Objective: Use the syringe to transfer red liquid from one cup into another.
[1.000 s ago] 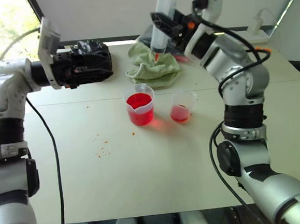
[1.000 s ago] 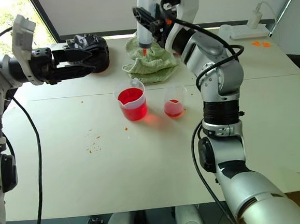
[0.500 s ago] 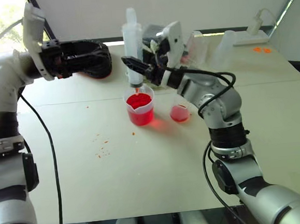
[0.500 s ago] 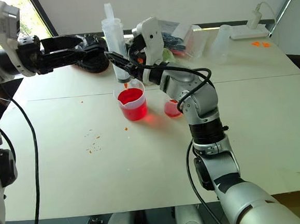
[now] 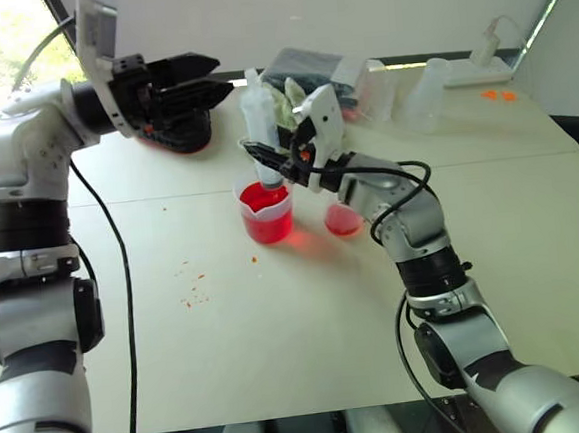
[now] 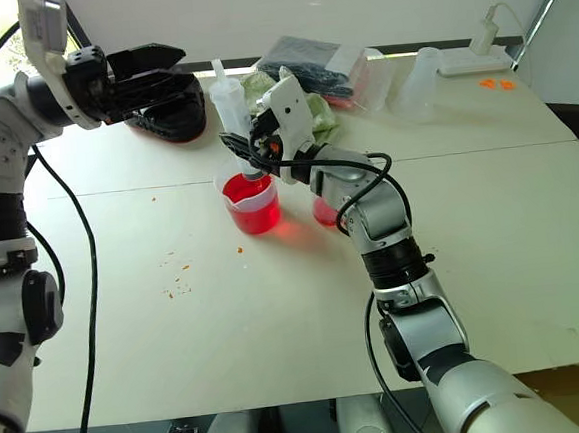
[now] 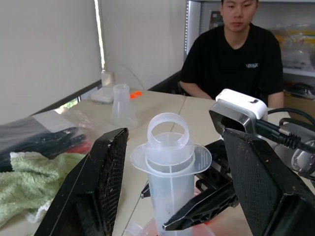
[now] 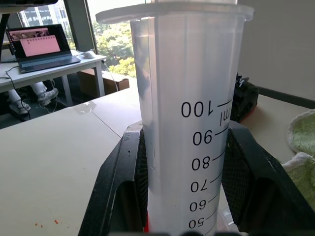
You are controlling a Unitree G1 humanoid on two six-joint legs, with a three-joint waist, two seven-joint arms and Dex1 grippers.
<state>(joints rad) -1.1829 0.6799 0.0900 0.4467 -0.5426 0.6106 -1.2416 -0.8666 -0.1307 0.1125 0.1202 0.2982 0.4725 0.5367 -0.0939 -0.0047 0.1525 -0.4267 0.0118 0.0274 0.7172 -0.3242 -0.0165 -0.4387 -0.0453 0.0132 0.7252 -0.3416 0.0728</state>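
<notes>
Syringe (image 5: pixel 262 128) stands upright at upper centre of the head view, its tip dipped into the big beaker (image 5: pixel 266 210) of red liquid (image 5: pixel 267 196), with the right claw (image 5: pixel 267 161) clamped tight round the barrel. Upper left, the left claw (image 5: pixel 202 80) hangs wide apart beside the plunger ring (image 7: pixel 168 130), which sits between its fingers (image 7: pixel 101 177) in the wrist view, touching nothing. Risks, biggest first: the beaker tips if the held barrel leans on its rim, flooding the table (image 5: pixel 307 315). A crooked pull on the plunger could twist the syringe in the grip. The small cup (image 5: pixel 342 215), just right of the beaker, looks easy to knock.
</notes>
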